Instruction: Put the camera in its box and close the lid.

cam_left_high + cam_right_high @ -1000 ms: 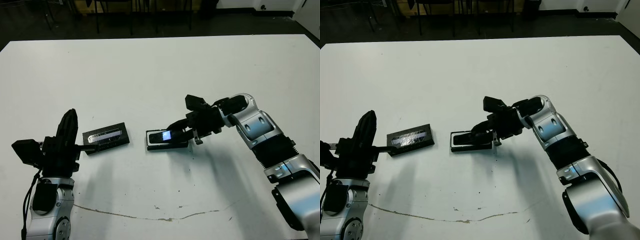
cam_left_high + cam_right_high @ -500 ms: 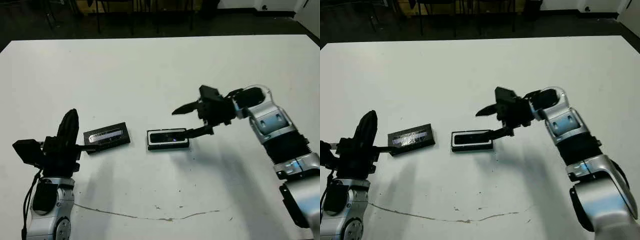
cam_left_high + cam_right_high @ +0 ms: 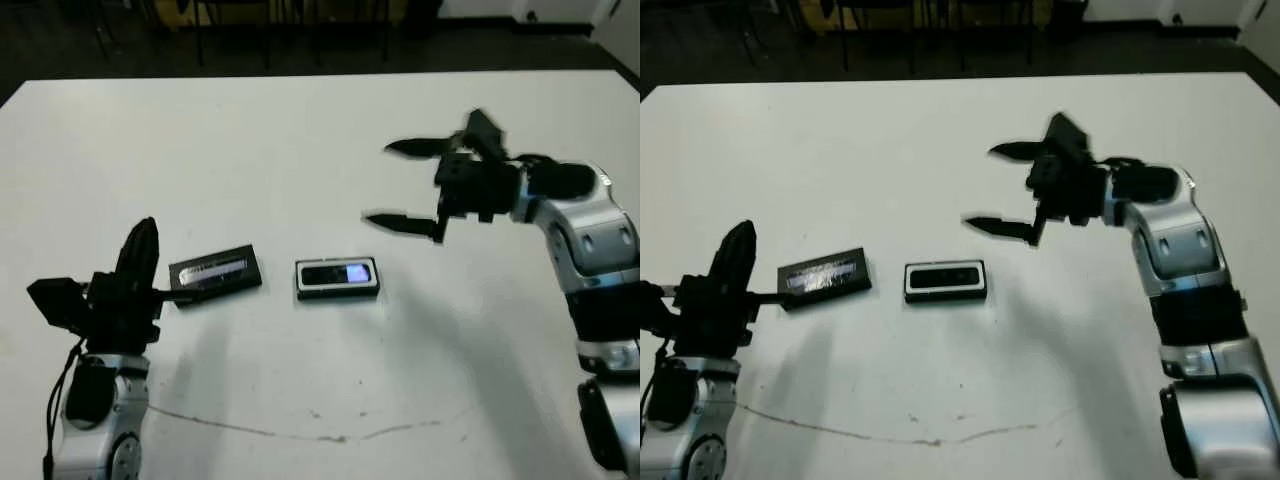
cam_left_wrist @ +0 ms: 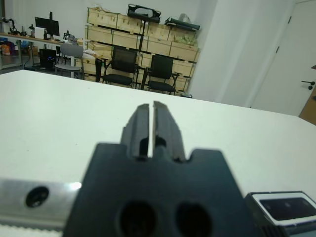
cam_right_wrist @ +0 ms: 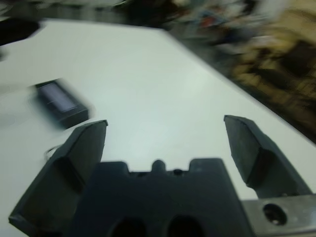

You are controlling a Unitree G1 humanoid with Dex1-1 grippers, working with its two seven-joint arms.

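Camera [image 3: 338, 273]: apparently seated in box [image 3: 337, 291], mid-table.
Lid [image 3: 214, 272]: off, just left of box.
Right gripper [image 3: 415, 186]: spread, empty, raised.
Left gripper [image 4: 151, 129]: clenched, empty.
Left: still.

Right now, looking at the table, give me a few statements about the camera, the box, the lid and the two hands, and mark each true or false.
1. The camera lies inside the box. True.
2. The lid is on the box. False: it lies on the table beside the box, on the robot's left.
3. The right hand is open and empty. True.
4. The right hand touches the box. False: it is raised clear of it.
5. The left hand is shut. True.
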